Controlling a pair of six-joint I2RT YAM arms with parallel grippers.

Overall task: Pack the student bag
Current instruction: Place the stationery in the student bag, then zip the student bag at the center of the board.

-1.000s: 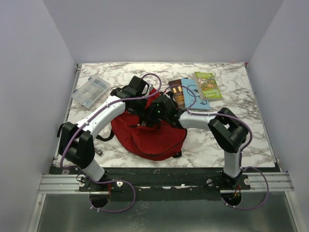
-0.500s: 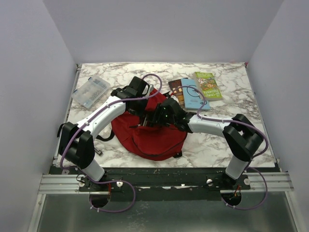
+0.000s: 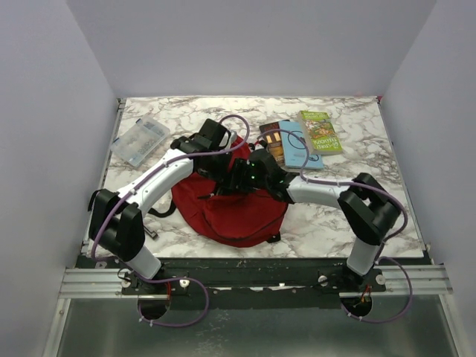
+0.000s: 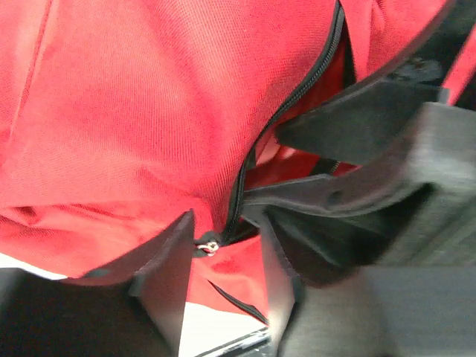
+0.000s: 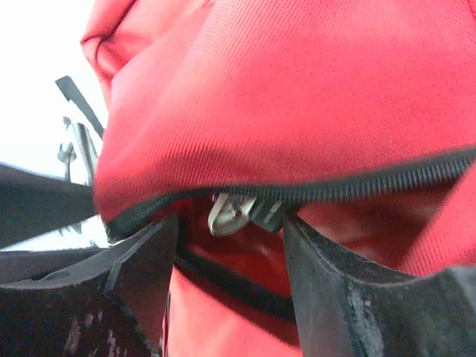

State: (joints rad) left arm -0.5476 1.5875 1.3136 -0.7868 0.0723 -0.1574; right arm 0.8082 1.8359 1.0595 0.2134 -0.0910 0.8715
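Student bag (image 3: 239,216): dark red, lying mid-worktop (image 3: 372,216) between the arms; its far edge is hidden under both wrists in the overhead view, and its interior is too dark to read. Left pincer (image 4: 223,275): released, fingers parted around the zipper pull (image 4: 210,246). Right pincer (image 5: 227,268): released, straddling the blurred metal slider (image 5: 232,212).

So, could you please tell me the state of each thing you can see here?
student bag: lying flat, partly unzipped.
left gripper: open, fingers either side of a zipper pull.
right gripper: open, astride the zipper slider.
books: closed, lying flat.
clear plastic case: lying flat, apparently shut.
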